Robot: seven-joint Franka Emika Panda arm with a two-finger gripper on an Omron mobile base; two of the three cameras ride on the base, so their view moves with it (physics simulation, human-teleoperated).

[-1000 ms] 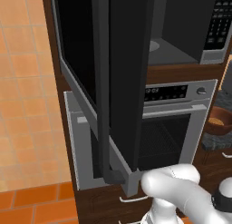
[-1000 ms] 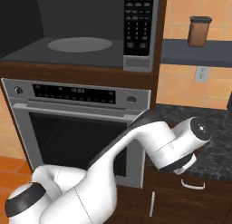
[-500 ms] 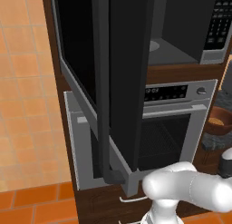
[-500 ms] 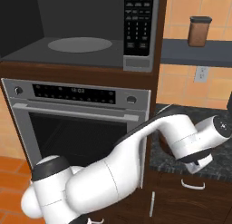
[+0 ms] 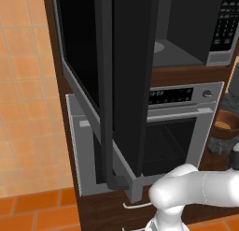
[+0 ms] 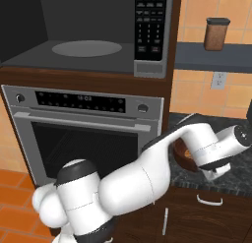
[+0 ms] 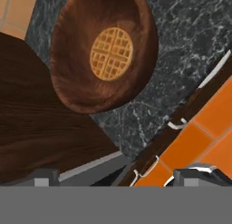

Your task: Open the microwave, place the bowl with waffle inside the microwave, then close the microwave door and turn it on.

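Observation:
The microwave (image 6: 83, 45) stands open, its grey cavity and turntable showing beside the black keypad (image 6: 150, 23). The microwave door (image 5: 128, 75) is swung far out, with its long black bar handle (image 5: 105, 85) facing the left base camera. The dark-brown bowl with waffle (image 7: 104, 51) rests on the granite counter; the golden waffle (image 7: 111, 54) lies flat inside it. The bowl (image 5: 225, 125) also shows at the right edge, and its rim (image 6: 180, 151) peeks from behind my arm. My gripper (image 7: 120, 178) is open, above the bowl and apart from it, with nothing between the fingertips (image 7: 43, 177).
The steel oven (image 6: 78, 134) sits under the microwave, its horizontal handle just below the open door. A brown jar (image 6: 216, 33) stands on the shelf at right. The dark granite counter (image 7: 190, 51) ends at a wood cabinet front with drawer pulls (image 7: 176, 124) above the orange floor.
My arm has swung right, away from the oven front and out over the counter, bringing the hand above the bowl. The microwave door stays open.

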